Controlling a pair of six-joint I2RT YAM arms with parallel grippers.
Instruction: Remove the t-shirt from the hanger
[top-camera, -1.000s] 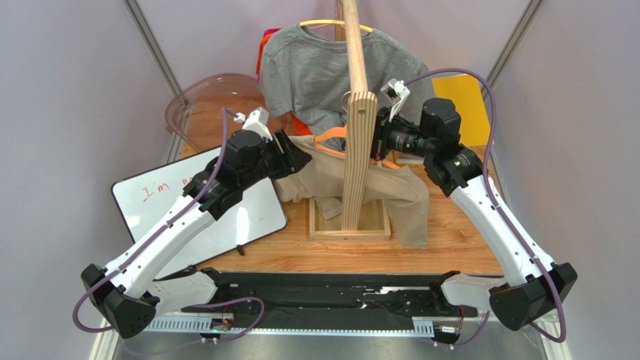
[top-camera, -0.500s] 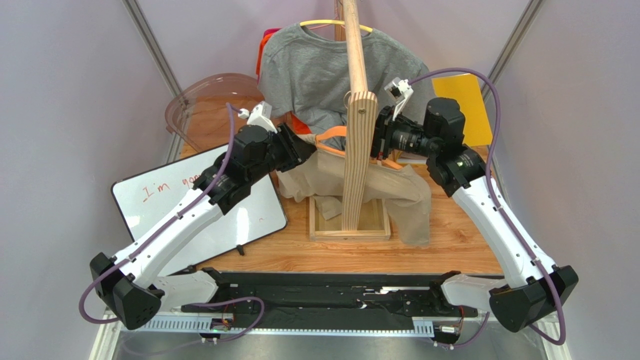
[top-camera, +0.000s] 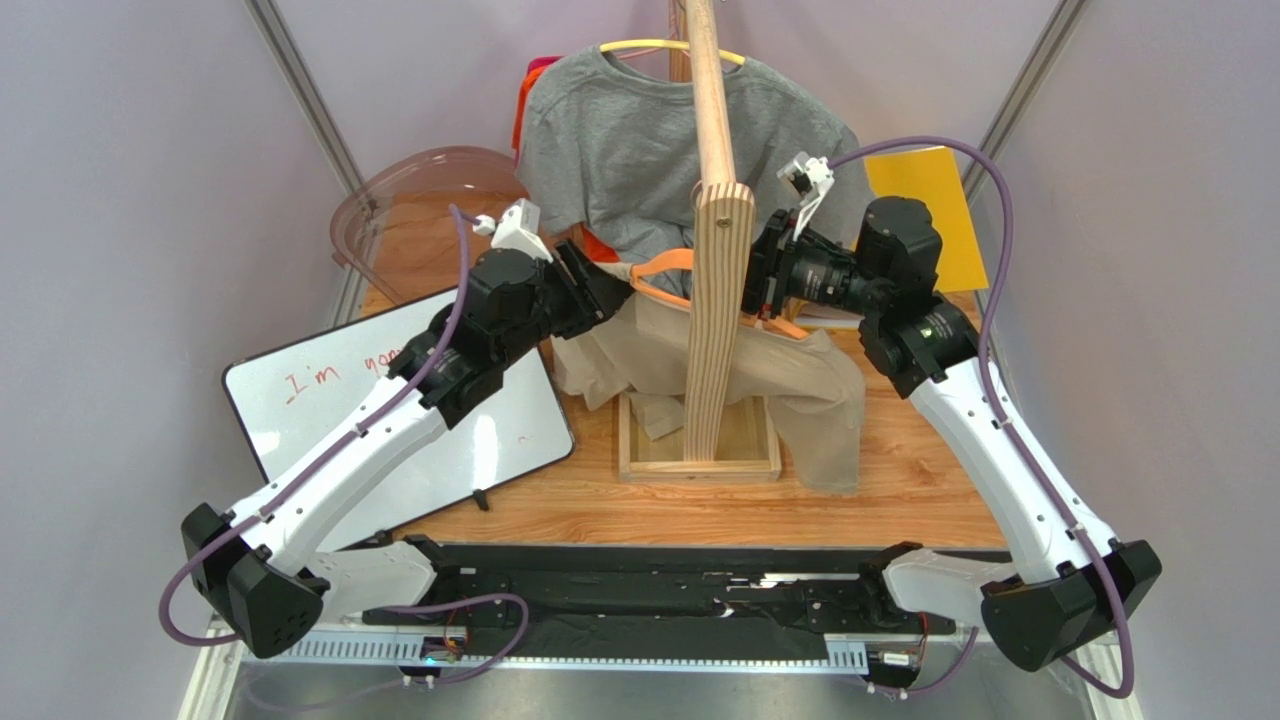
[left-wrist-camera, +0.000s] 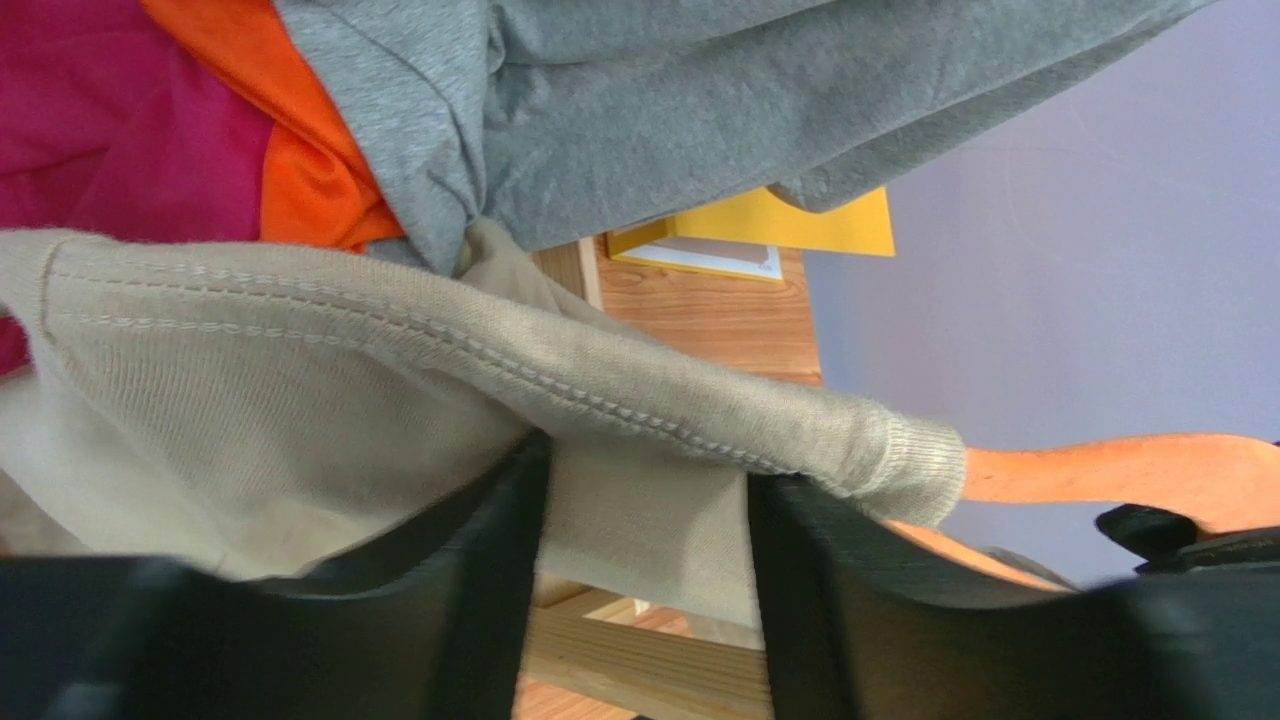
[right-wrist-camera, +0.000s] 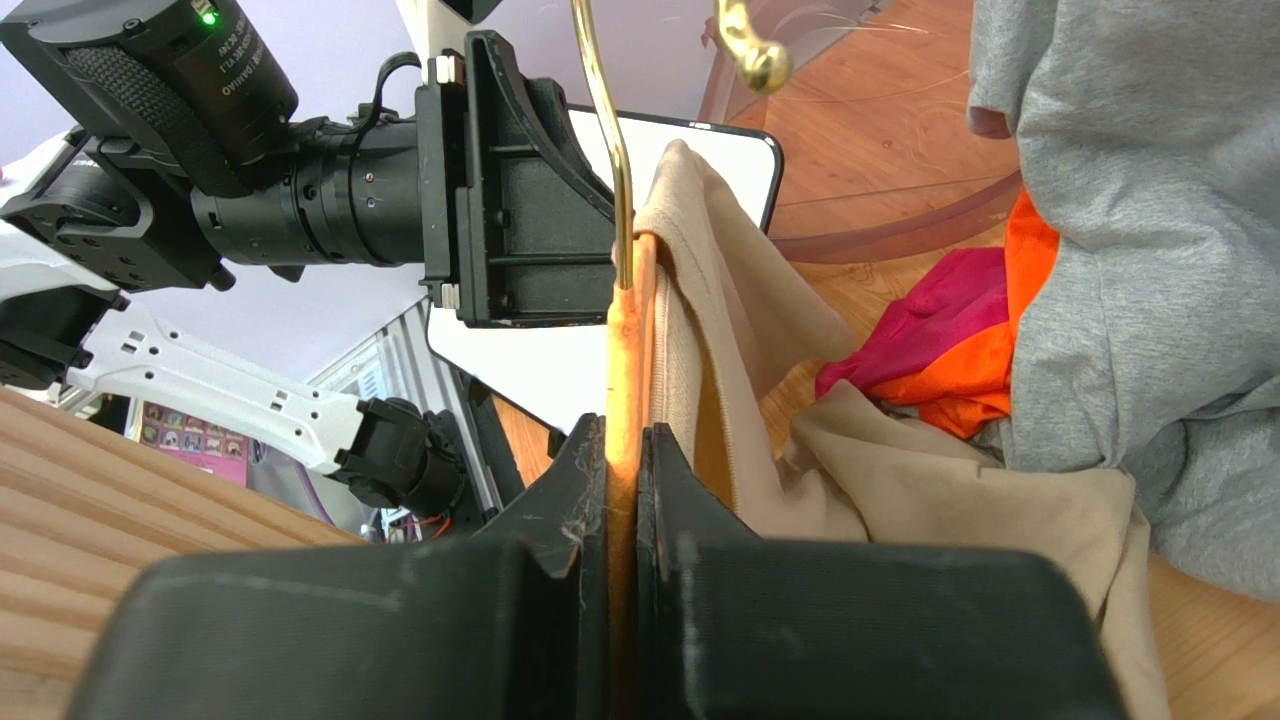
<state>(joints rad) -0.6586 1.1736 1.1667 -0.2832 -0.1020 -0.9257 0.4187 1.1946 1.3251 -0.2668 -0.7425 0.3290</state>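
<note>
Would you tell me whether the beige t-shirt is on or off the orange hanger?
On: the t-shirt drapes over the hanger, whose orange tip pokes out.

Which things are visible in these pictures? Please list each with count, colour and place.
t-shirt: one, beige, draped over the orange hanger
hanger: one, orange, inside the beige t-shirt
grey t-shirt: one, grey, hanging at the back
yellow hanger: one, yellow, under the grey t-shirt
wooden stand: one, pale wood, centre
whiteboard: one, white, left
clear tub: one, transparent, back left
yellow sheet: one, yellow, back right
cloth: pink and orange, beneath the grey t-shirt
table: one, wood
left gripper: black, open at the t-shirt
right gripper: black, clamping the hanger
</note>
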